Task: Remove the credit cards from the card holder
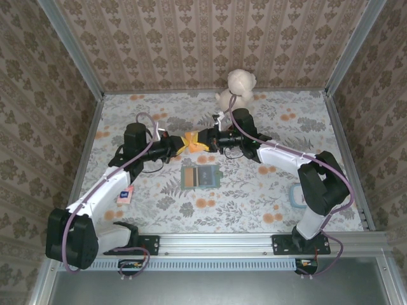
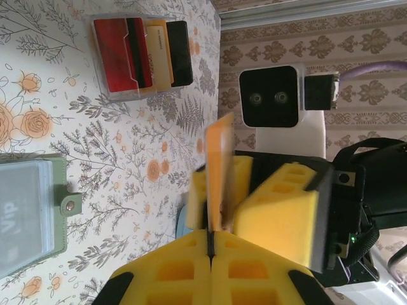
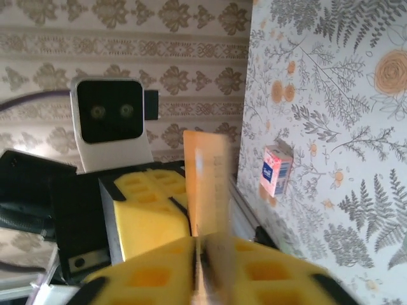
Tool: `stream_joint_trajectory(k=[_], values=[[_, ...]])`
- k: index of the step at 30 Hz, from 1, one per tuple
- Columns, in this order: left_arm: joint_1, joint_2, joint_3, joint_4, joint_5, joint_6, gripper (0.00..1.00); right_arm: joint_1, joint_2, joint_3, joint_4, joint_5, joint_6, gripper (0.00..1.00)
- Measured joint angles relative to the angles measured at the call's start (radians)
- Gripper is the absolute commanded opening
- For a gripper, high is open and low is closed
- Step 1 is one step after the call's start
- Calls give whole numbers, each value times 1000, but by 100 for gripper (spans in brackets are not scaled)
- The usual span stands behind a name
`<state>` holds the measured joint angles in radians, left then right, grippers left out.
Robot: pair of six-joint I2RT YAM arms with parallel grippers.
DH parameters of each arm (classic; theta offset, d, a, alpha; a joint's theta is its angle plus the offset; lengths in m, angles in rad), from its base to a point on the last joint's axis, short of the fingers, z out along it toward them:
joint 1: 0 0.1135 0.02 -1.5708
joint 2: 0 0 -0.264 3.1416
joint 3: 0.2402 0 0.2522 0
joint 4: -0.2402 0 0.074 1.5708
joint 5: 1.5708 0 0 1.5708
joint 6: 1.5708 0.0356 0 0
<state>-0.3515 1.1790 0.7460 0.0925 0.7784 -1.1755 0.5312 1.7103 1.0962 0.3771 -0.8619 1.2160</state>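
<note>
Spongy left claw (image 2: 210, 246), thin orange card (image 2: 219, 159)

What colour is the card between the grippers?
Orange card; clearest in the left wrist view.

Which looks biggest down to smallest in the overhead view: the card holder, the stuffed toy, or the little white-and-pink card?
Largest: stuffed toy.
Next: card holder, somewhat smaller.
Smallest: white-and-pink card, clearly.
</note>
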Motion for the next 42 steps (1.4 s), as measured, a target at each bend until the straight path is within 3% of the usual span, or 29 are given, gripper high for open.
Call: stream_joint_trajectory(k=[2, 4, 9, 14, 20, 24, 30, 42], values=[[1, 2, 0, -5, 0, -5, 17, -6, 0, -1, 15, -11, 14, 0], [2, 2, 0, -19, -2, 0, 34, -8, 0, -1, 9, -13, 5, 0], [6, 4, 37, -227, -88, 93, 61, -52, 0, 49, -212, 31, -183, 0], [6, 23, 75, -421, -215, 210, 75, -128, -1, 200, -569, 255, -540, 0], [6, 39, 74, -528, -311, 283, 91, -215, 5, 279, -786, 531, -877, 0], [6, 46, 74, -543, -341, 318, 97, -243, 47, 336, -860, 655, -1040, 0], [7, 100, 102, -565, -356, 353, 100, -243, 158, 434, -927, 732, -1184, 0], [18, 174, 130, -549, -326, 376, 100, -267, 292, 529, -1020, 766, -1262, 0]])
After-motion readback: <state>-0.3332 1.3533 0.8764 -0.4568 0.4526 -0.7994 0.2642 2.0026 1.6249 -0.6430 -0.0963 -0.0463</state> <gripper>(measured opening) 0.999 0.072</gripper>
